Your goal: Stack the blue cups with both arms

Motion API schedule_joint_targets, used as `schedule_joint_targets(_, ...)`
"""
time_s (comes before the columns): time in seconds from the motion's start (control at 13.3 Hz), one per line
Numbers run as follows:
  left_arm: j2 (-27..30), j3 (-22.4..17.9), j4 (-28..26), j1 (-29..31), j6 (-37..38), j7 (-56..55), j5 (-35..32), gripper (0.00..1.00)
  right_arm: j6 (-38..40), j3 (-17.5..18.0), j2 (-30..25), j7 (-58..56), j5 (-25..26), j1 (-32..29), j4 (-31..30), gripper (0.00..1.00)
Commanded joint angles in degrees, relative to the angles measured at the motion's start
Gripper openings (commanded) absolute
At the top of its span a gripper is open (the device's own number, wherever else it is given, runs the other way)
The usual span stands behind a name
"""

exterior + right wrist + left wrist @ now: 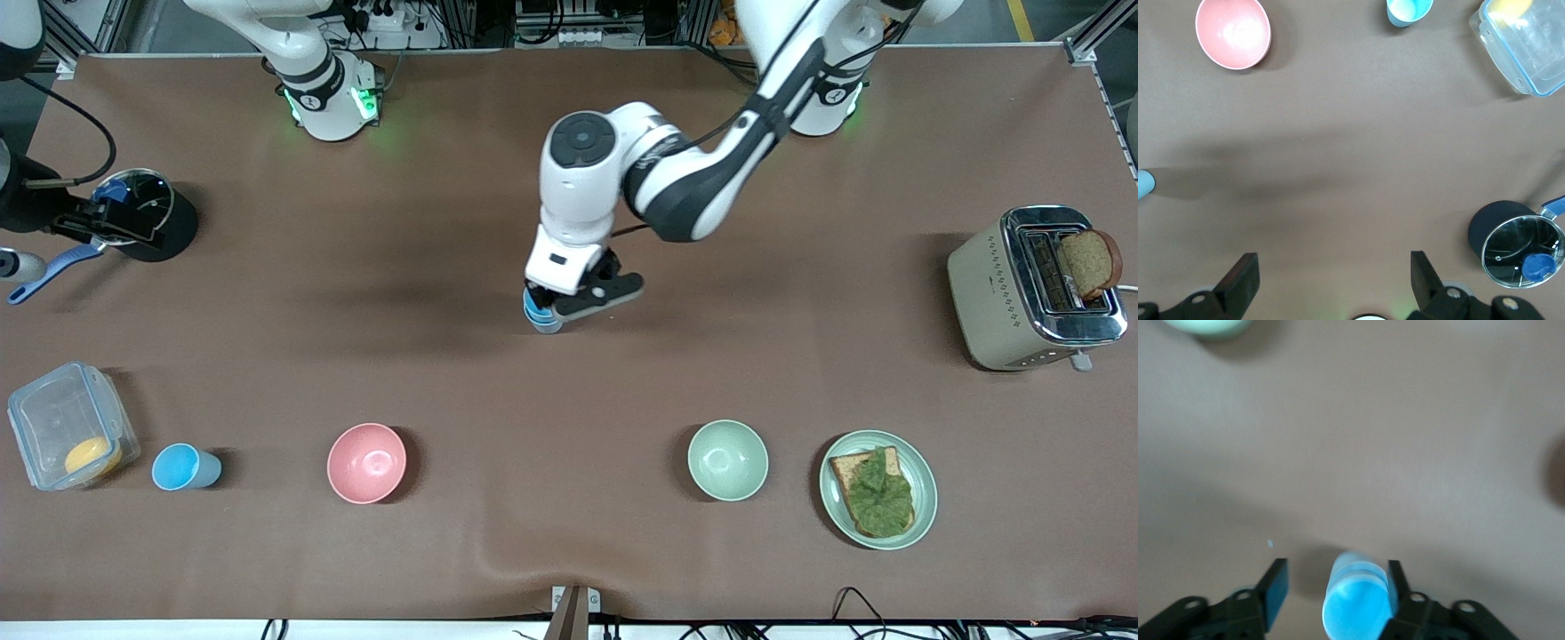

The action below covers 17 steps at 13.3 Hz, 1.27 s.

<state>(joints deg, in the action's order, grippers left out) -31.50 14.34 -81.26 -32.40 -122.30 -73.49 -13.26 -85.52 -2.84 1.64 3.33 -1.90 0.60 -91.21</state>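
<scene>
A stack of two blue cups (543, 319) stands near the middle of the table. In the left wrist view this stack (1357, 603) sits between the fingers with its bright blue inside showing, close against one finger and with a gap to the other. My left gripper (545, 313) is open above it, well clear of the table; in its own view the left gripper (1335, 587) frames the stack. A third blue cup (185, 467) stands upright next to a clear box toward the right arm's end, and also shows in the right wrist view (1408, 10). My right gripper (1331, 280) is open and empty, high over the table by its base.
A pink bowl (366, 462) and a pale green bowl (727, 460) stand nearer the front camera than the stacked cups. A clear box (67, 427), a black pot (147, 213), a plate with toast (878, 489) and a toaster (1036, 284) stand toward the table ends.
</scene>
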Motion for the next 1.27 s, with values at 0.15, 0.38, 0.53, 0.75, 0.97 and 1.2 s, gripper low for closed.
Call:
schedule_joint_targets(0.15, 10.7, 0.7, -2.1, 12.9, 10.0, 16.7, -0.8, 1.0, 1.0, 2.3, 0.4, -0.3, 1.6, -1.4, 1.1, 1.0)
schedule_joint_targets(0.38, 14.8, 0.7, -1.9, 20.6, 18.0, 35.6, -0.7, 1.0, 1.1, 2.1, 0.6, -0.3, 1.7, -1.2, 1.2, 1.0)
schedule_joint_targets(0.53, 17.2, 1.0, -1.6, 26.0, 19.7, 45.0, -0.3, 1.0, 1.0, 2.1, 0.6, -0.2, 1.6, -1.2, 1.2, 1.0)
schedule_joint_targets(0.75, 21.7, 0.6, -1.7, 31.7, 22.5, 53.8, 5.3, 1.0, 1.0, 2.1, 0.6, -0.2, 1.5, -1.3, 1.2, 1.0)
schedule_joint_targets(0.97, 24.3, 0.4, -1.6, 37.1, 23.5, 57.8, 11.8, 1.0, 0.9, 2.1, 0.6, -0.2, 1.3, -1.4, 1.2, 1.0)
schedule_joint_targets(1.2, 24.0, 0.4, -1.4, 39.6, 23.9, 58.4, 11.7, 1.0, 0.8, 2.1, 0.6, -0.1, 0.9, -1.4, 1.3, 1.0)
